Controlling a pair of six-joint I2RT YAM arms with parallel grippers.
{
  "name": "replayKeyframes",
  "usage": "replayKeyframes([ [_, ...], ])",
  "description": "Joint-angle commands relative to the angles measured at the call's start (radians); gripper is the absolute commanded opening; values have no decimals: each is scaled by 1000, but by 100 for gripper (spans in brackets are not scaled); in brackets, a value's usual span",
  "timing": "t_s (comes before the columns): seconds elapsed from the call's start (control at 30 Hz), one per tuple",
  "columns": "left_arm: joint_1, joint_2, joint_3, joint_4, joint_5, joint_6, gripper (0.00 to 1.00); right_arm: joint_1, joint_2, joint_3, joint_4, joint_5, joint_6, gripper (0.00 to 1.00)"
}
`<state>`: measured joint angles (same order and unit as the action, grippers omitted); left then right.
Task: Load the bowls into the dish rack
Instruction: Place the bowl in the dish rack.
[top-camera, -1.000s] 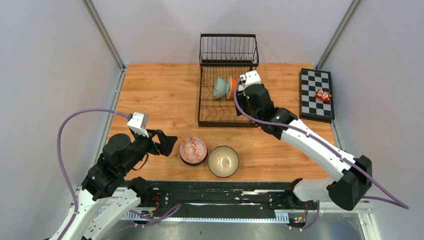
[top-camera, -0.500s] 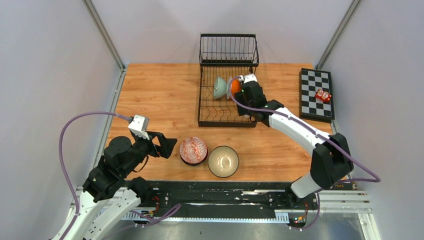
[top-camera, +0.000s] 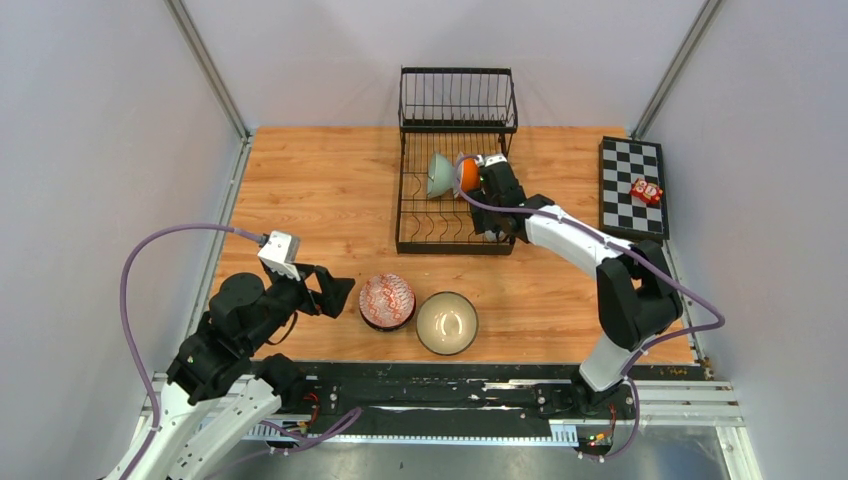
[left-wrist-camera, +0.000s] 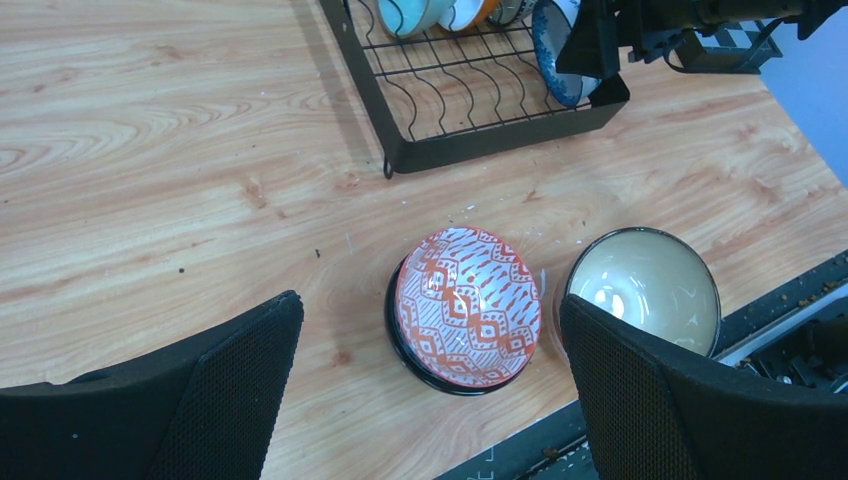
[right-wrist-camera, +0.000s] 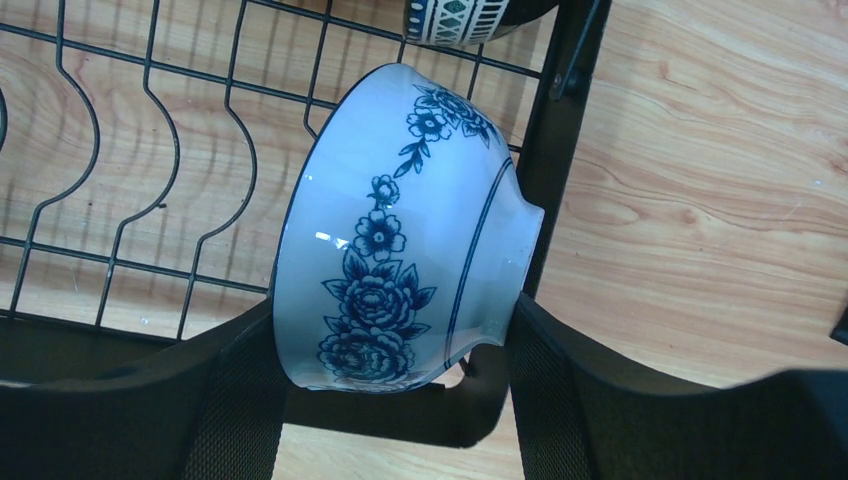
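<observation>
We found the right claw (right-wrist-camera: 392, 345) clamped on the blue-and-white floral bowl (right-wrist-camera: 400, 220). The bowl stood on edge between the fingers, rim against one and foot against the other. It sat in the near right corner of the dish rack (right-wrist-camera: 562, 140), toward the far edge of the worktop (top-camera: 320, 190). The left claw (left-wrist-camera: 430, 310) was wide open near the red-patterned bowl (left-wrist-camera: 468, 305), not touching it. The cream bowl (left-wrist-camera: 645, 290) lay just beside that one, by the near edge.
</observation>
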<state>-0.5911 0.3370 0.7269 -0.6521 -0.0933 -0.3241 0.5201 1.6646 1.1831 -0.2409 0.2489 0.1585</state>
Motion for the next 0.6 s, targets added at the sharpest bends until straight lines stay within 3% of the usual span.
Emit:
replayKeyframes([
  [0.0, 3, -5, -8, 16, 13, 17, 100, -28, 25, 39, 32, -38, 12, 3],
  [0.57, 3, 12, -10, 20, 24, 20, 100, -87, 55, -15, 42, -198, 58, 4],
])
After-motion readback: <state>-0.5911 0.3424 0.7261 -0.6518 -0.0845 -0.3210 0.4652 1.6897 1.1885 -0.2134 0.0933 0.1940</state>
